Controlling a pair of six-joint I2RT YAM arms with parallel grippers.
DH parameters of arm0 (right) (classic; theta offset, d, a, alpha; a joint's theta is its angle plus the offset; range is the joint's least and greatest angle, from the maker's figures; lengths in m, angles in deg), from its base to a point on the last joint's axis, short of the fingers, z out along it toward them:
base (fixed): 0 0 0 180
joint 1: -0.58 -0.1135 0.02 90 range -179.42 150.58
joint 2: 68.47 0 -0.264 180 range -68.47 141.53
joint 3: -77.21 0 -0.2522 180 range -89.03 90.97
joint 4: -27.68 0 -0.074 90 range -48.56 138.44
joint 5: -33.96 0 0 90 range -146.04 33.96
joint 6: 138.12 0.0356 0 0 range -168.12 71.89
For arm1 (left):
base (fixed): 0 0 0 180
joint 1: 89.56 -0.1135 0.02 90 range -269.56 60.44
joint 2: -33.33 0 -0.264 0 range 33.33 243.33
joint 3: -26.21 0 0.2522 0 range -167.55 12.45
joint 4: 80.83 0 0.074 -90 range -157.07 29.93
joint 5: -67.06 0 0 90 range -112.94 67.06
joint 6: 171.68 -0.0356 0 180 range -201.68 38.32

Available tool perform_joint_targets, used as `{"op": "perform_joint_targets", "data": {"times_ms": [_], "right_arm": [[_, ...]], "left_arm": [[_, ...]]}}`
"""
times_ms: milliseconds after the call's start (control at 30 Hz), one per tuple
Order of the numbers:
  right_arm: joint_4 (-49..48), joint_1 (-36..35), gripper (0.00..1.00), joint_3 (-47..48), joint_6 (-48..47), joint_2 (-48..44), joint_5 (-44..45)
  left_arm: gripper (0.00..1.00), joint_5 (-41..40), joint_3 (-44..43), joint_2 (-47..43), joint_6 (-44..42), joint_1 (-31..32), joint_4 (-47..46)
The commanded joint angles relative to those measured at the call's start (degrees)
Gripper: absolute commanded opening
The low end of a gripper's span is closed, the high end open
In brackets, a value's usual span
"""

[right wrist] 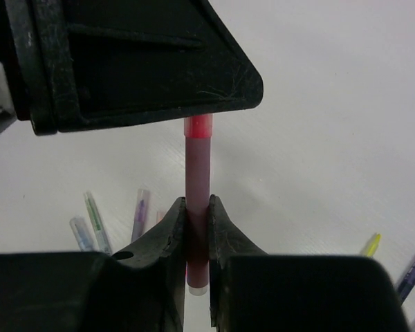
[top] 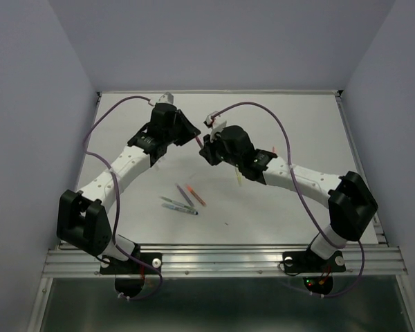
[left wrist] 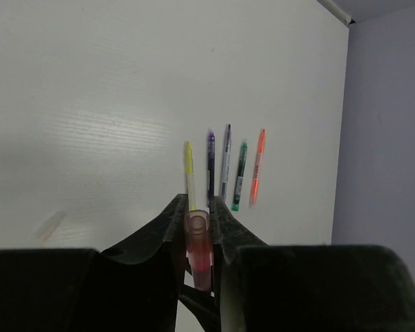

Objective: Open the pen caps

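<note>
- Above the counter (left wrist: pixel 90 104), my left end effector (left wrist: pixel 197 204) was clamped on the pink cap (left wrist: pixel 198 238), and my right end effector (right wrist: pixel 196 204) on the pink pen (right wrist: pixel 197 166).
- Uncapping step, I'd say. Couldn't tell if it had separated.
- Next move looked like a straight pull apart along the barrel.

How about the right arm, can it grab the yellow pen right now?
Probably not yet. The right gripper is shut on the pink pen, which the left gripper grips too. The yellow pen lies partly covered by the right arm.

Pink pen (right wrist: pixel 197 166); orange pen (left wrist: pixel 257 166); white table (top: pixel 318 131); purple cables (top: pixel 252 103)
</note>
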Motion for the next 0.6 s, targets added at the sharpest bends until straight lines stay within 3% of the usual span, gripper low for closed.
{"op": "perform_joint_targets", "data": {"times_ms": [0, 133, 300, 433, 567], "right_arm": [[-0.36, 0.24, 0.01, -8.85, 3.0, -5.31, -10.25], [-1.59, -5.81, 0.01, -19.75, 7.93, -10.14, -13.78], [-4.76, -6.35, 0.01, -27.5, 15.49, -17.42, -15.46], [-3.01, -6.35, 0.01, -27.42, 14.97, -18.94, -10.19], [0.16, -5.56, 0.01, -23.64, 14.62, -15.7, 2.0]], "left_arm": [[0.0, -5.64, -7.03, 2.83, -1.55, -2.44, -1.96], [0.0, -7.33, -15.56, 6.53, -2.6, -7.62, -1.52], [0.0, -7.06, -20.58, 10.22, -3.83, -10.79, 0.41], [0.0, -6.54, -17.95, 9.87, -4.1, -11.41, 1.38], [0.0, -5.04, -9.08, 7.68, -4.89, -11.32, 1.56]]}}
